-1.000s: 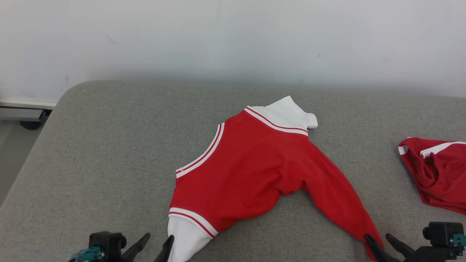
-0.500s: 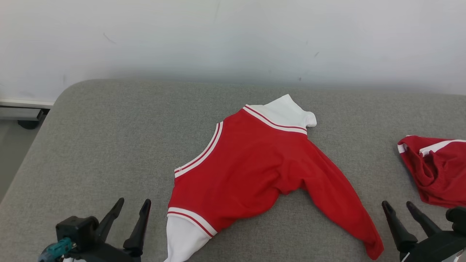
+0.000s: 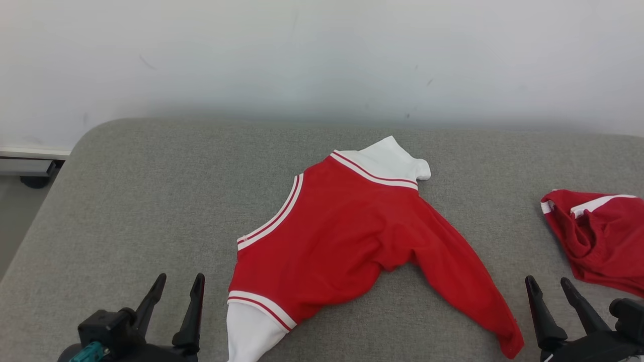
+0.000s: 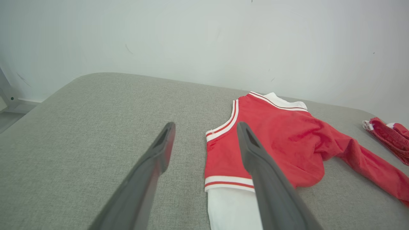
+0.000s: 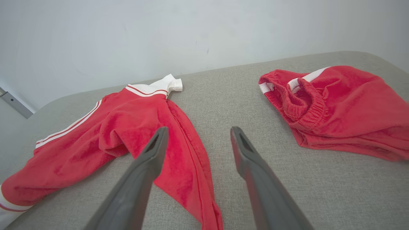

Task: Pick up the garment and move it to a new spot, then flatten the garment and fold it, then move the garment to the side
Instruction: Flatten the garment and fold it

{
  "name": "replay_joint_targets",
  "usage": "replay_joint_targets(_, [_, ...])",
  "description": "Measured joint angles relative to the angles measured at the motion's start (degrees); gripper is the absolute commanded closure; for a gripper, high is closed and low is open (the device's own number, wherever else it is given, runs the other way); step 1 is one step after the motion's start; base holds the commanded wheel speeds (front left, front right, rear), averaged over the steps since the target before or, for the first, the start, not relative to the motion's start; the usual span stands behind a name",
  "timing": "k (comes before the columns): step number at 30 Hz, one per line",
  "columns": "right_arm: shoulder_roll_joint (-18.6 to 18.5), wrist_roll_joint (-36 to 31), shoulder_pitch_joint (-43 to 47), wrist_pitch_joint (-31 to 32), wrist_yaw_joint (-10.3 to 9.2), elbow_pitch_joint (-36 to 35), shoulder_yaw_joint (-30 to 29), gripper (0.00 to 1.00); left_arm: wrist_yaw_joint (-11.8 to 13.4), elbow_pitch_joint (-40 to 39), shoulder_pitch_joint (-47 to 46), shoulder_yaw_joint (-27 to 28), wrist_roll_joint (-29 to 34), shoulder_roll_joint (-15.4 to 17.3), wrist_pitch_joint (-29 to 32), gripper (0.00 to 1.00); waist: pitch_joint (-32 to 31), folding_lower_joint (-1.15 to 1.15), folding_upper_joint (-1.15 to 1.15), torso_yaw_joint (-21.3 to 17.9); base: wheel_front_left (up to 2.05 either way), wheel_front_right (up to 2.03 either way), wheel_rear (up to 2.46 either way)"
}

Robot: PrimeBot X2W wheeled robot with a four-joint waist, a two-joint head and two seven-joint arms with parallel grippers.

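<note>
The left gripper [image 3: 181, 276] stands wide open, its two dark fingers spread and holding nothing. It sits at the near edge of the grey upholstered surface [image 3: 126, 191], just to the left of the red top [image 3: 342, 236], and in the head view a strip of bare grey cloth lies between its inner finger and the garment's near white end [image 3: 246, 332]. In the left wrist view that finger crosses in front of the white end, so contact cannot be judged from there. No finger touches the fabric in the head view.

The right gripper [image 3: 546, 279] is spread just as wide and also empty. It sits close to the right of the tip of the long red sleeve [image 3: 508, 342], apart from it. In the right wrist view, bare grey surface shows between its fingertips.

The red top lies roughly in the middle of the surface, spread out but not smooth, with a wrinkle where the sleeve joins the body. White bands with red stripes edge it, and a second white end [image 3: 392, 161], perhaps a cuff, points toward the white wall [image 3: 322, 50].

A second red garment [image 3: 598, 236] with a gathered elastic band lies crumpled at the far right, well apart from the top.
</note>
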Motion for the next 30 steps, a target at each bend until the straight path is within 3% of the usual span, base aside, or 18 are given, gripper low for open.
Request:
replay_joint_targets(14, [0.5,-1.9,-1.2,-1.6,-0.32,0.7,0.8,0.0,-0.3,1.2,-3.2,-0.4,1.9,0.6,2.0,0.0,0.9,0.0,0.0,-1.7,0.0,0.0,0.0])
replay_joint_targets(20, [0.6,-2.3,-2.3,-1.6,-0.32,0.8,1.4,0.0,-3.6,4.6,-9.4,-1.1,1.1,0.8,4.7,0.0,1.6,0.0,0.0,-3.2,0.0,0.0,0.0])
replay_joint_targets(30, [0.8,-2.3,-3.7,-1.1,-0.32,0.9,1.7,0.0,-10.6,18.1,-22.1,-2.6,-2.0,0.6,12.6,0.0,4.7,0.0,0.0,-6.7,0.0,0.0,0.0])
